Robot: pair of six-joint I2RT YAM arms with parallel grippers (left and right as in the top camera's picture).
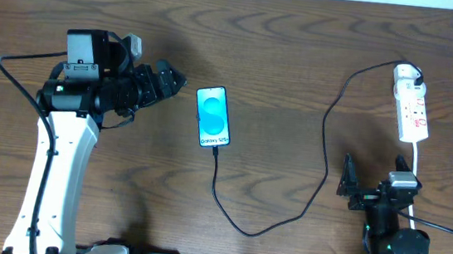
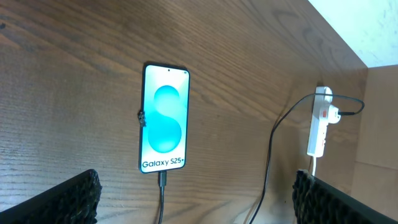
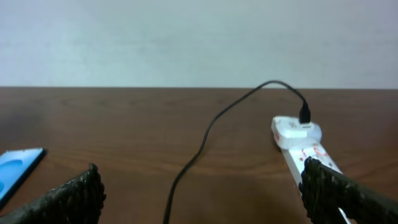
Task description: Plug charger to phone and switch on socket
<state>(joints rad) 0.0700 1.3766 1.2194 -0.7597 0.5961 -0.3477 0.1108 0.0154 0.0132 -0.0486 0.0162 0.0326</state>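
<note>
We see the left claw (image 1: 171, 78) and right claw (image 3: 199, 186) spread wide, empty. The phone (image 1: 212, 117), reading "Galaxy S25+", lies mid-worktop (image 1: 300, 51). The charger (image 1: 325, 153) joins its bottom edge to the socket (image 1: 411, 111) far right.

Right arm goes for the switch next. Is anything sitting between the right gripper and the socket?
Nothing visible does: only bare table separates the right gripper from the socket. The charger cable curves past left of that line, and the socket's white cord trails back beside the gripper.
</note>
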